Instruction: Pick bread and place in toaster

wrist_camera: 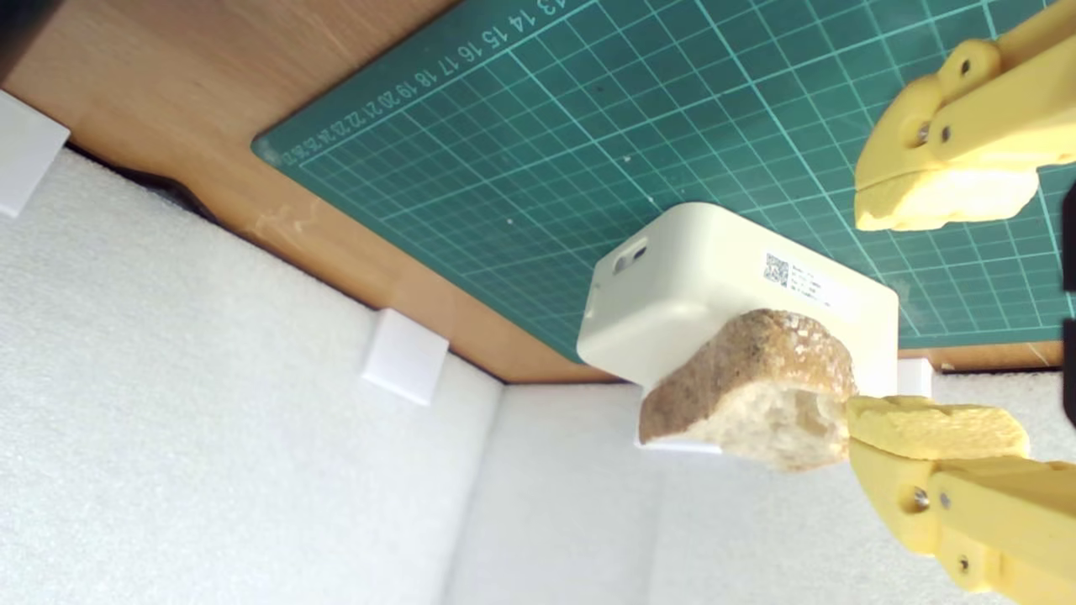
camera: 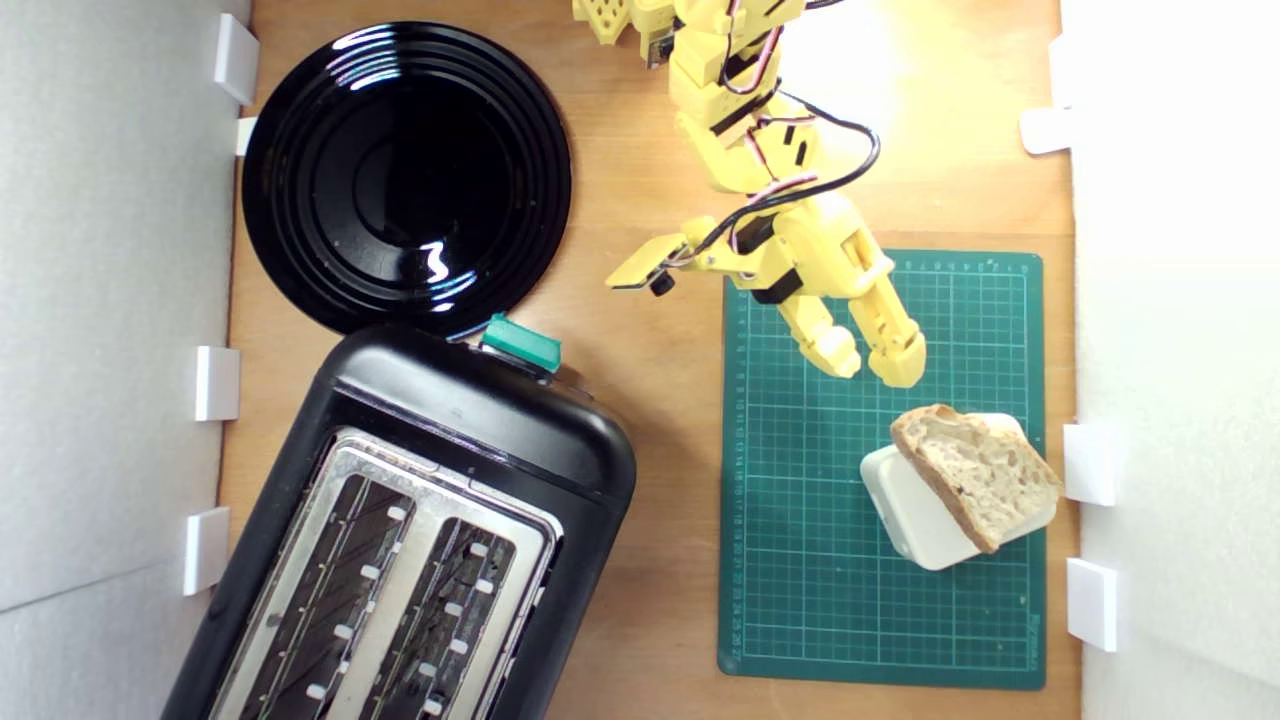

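the yellow plastic pincer (camera: 868, 366) hangs released, empty, near the beige holey slice of rustic bread (camera: 985, 470), which leans on a cream-white rounded box (camera: 915, 515) on the green cutting mat (camera: 800, 560). best straddle the crust edge, 1 finger each side, before clenching.

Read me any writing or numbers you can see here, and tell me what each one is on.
"13 14 15 16 17 18 19 20 21 22": ruler scale along the edge of the green mat.
QR code with small print beside it, on the white box: too small to read.
Toaster, plate, bread: no writing visible.
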Available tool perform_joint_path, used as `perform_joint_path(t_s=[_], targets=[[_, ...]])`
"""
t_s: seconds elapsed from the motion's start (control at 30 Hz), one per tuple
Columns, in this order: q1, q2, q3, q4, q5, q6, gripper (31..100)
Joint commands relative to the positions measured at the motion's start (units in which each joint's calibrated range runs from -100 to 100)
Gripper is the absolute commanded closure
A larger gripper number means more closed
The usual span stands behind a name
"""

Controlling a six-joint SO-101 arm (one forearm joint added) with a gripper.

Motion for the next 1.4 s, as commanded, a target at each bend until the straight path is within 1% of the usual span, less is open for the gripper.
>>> perform_joint_path(t_s=[0.0,0.1,0.47,0.6,0.9,1.03,1.2,1.23,1.27,1.33,1.37], targets=[[-1.2,1.7,-4.0,-0.6,-2.1,-0.3,45.0],[-1.2,3.8,-6.4,-0.6,-2.1,-0.3,41.5],[-2.5,5.4,-8.5,-0.6,-1.9,-0.4,41.9],[-3.6,6.7,-10.8,-0.6,-1.9,-2.0,41.9],[-3.6,8.8,-15.4,-0.7,-1.9,-2.5,41.9],[-3.6,8.8,-17.0,-0.7,-1.7,-4.7,41.9],[-4.0,8.8,-17.6,-0.7,-1.7,-4.8,41.9],[-4.4,8.8,-18.1,-1.3,-1.7,-4.8,41.9],[-5.2,8.9,-18.3,-3.3,-1.6,-4.8,41.9],[-6.5,8.9,-18.6,-5.5,-1.5,-4.6,41.9],[-6.7,9.1,-18.8,-5.7,-1.4,-4.5,41.9]])
